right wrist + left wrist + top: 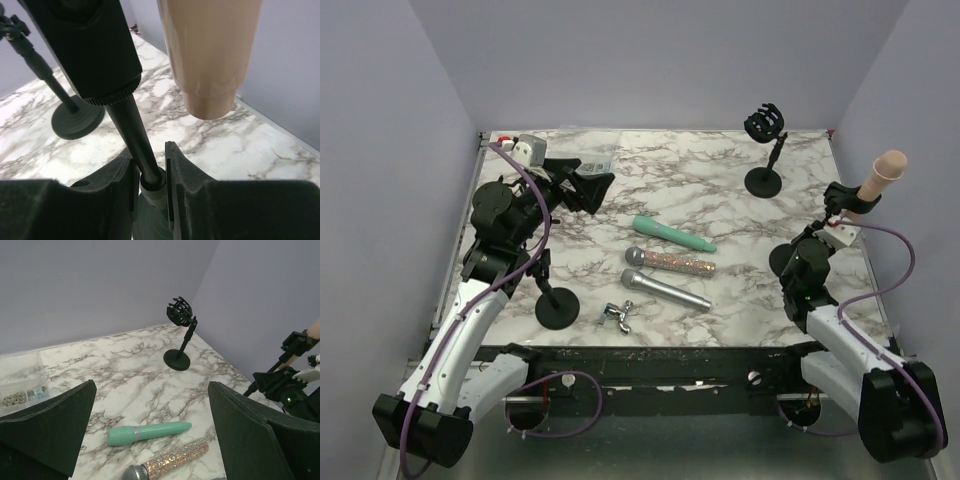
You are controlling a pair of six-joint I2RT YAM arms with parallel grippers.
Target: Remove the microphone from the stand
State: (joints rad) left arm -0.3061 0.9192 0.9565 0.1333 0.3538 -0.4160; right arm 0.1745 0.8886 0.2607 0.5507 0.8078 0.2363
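Observation:
A beige microphone [885, 175] sits tilted in the clip of a black stand [840, 197] at the table's right edge. My right gripper [836, 207] is shut on that stand's pole [134, 131] well above its base; in the right wrist view the gripper [150, 161] pinches the pole and the microphone's [210, 50] handle end hangs above. My left gripper [598, 190] is open and empty over the table's back left. In the left wrist view the gripper [151, 390] faces right, towards the held stand [295, 347].
An empty stand [765, 150] is at the back right. Another stand base [557, 307] sits near the left arm. Teal [672, 234], glittery [670, 262] and silver [665, 290] microphones lie mid-table, with a metal tap [618, 316] in front. A clear box [20, 385] is at back left.

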